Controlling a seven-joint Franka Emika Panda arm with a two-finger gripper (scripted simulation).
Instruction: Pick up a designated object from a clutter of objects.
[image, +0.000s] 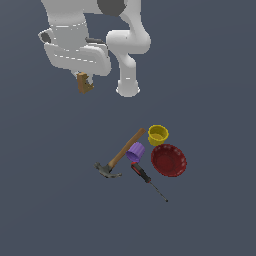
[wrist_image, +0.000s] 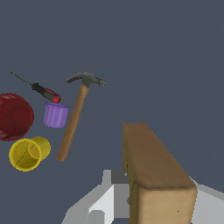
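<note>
My gripper (image: 83, 78) is shut on the tan-brown block (image: 85, 84) and holds it in the air, well away from the clutter, towards the exterior view's upper left. In the wrist view the block (wrist_image: 153, 168) fills the space between the grey fingers (wrist_image: 103, 199), with its paler dotted face (wrist_image: 164, 208) towards the camera. The rest of the clutter lies on the floor: a wood-handled hammer (image: 120, 154), a purple cup (image: 136, 151), a yellow cup (image: 158, 134), a dark red bowl (image: 169, 160) and a red-and-black screwdriver (image: 144, 174).
The white arm's base (image: 128, 87) stands to the exterior view's right of the held block. In the wrist view the hammer (wrist_image: 75, 116), purple cup (wrist_image: 55, 115), yellow cup (wrist_image: 27, 153), bowl (wrist_image: 13, 117) and screwdriver (wrist_image: 44, 92) lie grouped together.
</note>
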